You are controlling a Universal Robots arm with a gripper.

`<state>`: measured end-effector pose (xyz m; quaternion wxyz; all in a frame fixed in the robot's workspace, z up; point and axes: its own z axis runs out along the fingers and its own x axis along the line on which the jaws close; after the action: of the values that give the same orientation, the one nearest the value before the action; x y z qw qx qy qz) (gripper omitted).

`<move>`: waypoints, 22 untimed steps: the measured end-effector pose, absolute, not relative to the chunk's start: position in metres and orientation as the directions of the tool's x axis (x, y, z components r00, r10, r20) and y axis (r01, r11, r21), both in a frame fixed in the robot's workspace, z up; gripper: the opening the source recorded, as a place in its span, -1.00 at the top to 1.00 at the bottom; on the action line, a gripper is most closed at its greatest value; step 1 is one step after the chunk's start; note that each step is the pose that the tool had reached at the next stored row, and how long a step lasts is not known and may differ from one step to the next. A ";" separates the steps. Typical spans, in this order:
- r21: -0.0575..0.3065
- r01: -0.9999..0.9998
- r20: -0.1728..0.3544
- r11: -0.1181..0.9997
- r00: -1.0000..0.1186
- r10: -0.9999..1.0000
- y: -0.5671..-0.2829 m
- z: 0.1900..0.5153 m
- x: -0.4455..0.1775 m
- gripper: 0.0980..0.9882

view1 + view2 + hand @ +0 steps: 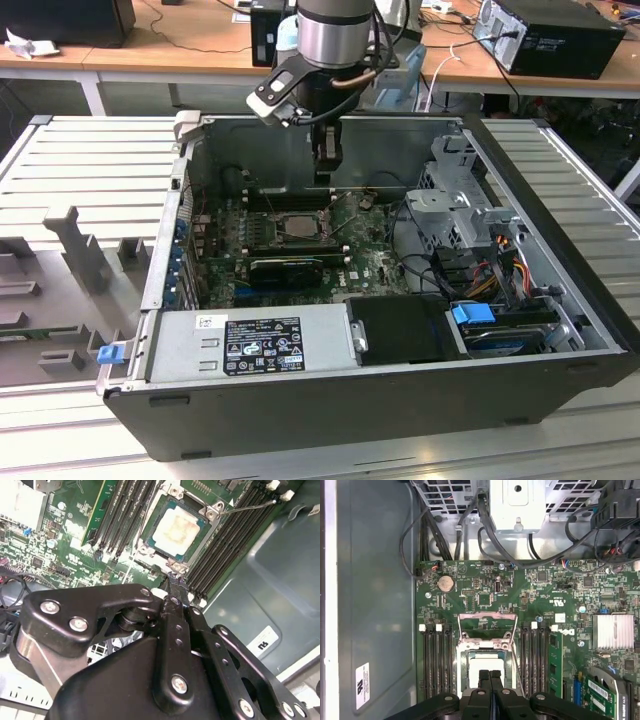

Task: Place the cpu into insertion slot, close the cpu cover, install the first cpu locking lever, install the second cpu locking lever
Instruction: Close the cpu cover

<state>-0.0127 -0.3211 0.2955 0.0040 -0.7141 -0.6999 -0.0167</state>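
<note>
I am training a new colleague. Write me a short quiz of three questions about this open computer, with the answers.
1. True or false: the chip already lies in the socket.
2. The cover is: A) shut over the chip, B) swung open, C) taken off.
3. Fill in: the gripper is ____ (open or shut).
Key: 1 true; 2 B; 3 shut.

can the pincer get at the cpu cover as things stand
Probably yes: the pincer hangs over the seated cpu, the cpu cover stands open beside it, and nothing lies between them.
</note>
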 end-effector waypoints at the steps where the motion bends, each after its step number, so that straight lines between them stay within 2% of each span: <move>1: 0.018 1.000 0.029 -0.021 0.020 0.999 -0.321 0.297 -0.012 0.98; 22: 0.016 1.000 0.029 -0.020 0.019 0.999 -0.320 0.294 0.053 0.98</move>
<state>0.0527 -0.3202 0.2944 0.0046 -0.7139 -0.7001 -0.0159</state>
